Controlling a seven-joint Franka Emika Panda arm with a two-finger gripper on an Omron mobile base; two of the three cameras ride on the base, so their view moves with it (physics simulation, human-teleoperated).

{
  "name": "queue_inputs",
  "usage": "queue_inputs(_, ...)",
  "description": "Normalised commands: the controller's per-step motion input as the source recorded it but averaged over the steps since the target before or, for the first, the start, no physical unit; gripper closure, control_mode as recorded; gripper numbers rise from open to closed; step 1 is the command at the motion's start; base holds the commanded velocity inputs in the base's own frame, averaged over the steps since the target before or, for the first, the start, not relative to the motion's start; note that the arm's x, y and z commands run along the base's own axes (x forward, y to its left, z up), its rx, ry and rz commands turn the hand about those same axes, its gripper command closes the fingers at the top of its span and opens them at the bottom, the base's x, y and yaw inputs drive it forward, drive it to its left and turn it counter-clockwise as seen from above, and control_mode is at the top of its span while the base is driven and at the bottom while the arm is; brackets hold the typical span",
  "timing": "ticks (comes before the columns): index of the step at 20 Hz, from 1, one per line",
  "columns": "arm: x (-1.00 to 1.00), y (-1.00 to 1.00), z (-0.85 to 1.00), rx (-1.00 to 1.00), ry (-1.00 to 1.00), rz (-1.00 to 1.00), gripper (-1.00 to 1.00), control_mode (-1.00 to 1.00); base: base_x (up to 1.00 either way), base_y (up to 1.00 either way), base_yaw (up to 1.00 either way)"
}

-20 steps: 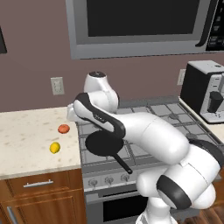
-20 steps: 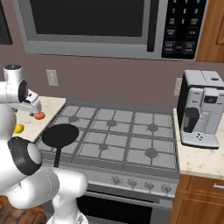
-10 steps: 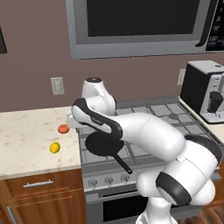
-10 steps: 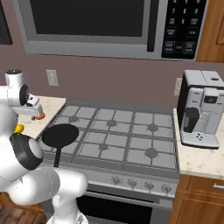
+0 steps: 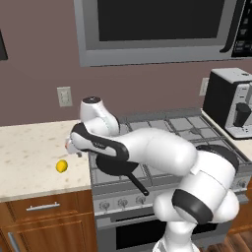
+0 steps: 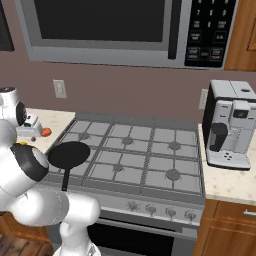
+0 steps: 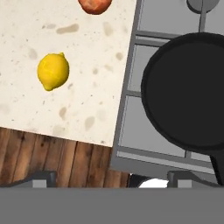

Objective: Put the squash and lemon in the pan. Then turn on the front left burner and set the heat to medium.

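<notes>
Jaws stand wide apart with nothing between them; I read this off the hand view, where the two tips sit far apart at the bottom edge. The gripper (image 7: 107, 177) hangs above the seam where the counter (image 7: 78, 65) meets the stove (image 7: 131, 148), clear of everything. In that view the lemon (image 7: 53, 71) lies on the counter up and to the left of the jaws, untouched. The squash (image 7: 94, 5) lies farther up, cut by the top edge, apart from the lemon. The pan (image 7: 188, 94) lies up and to the right, empty, on the front left burner (image 7: 144, 131), its handle running down toward the bottom right corner.
</notes>
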Motion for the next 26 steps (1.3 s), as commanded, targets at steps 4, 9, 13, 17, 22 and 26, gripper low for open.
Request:
queue_inputs(4, 0.18, 0.47, -0.14, -0.03, 0.00, -0.01, -1.00, -1.00, 0.00, 0.00, 0.00)
queue_inputs(9, 0.25, 0.44, -0.32, 0.00, 0.00, -0.04, -1.00, -1.00, 0.00, 0.00, 0.00)
queue_inputs(13, 0.26, 0.35, -0.32, 0.00, 0.00, -0.03, -1.00, -1.00, 0.00, 0.00, 0.00)
queue_inputs(17, 0.20, 0.20, -0.05, 0.02, 0.05, 0.00, -1.00, -1.00, 0.00, 0.00, 0.00)
queue_inputs(22, 0.14, 0.17, -0.01, 0.00, 0.11, 0.00, -1.00, -1.00, 0.00, 0.00, 0.00)
queue_inputs(26, 0.39, 0.17, -0.29, 0.00, 0.10, 0.00, -1.00, -1.00, 0.00, 0.00, 0.00)
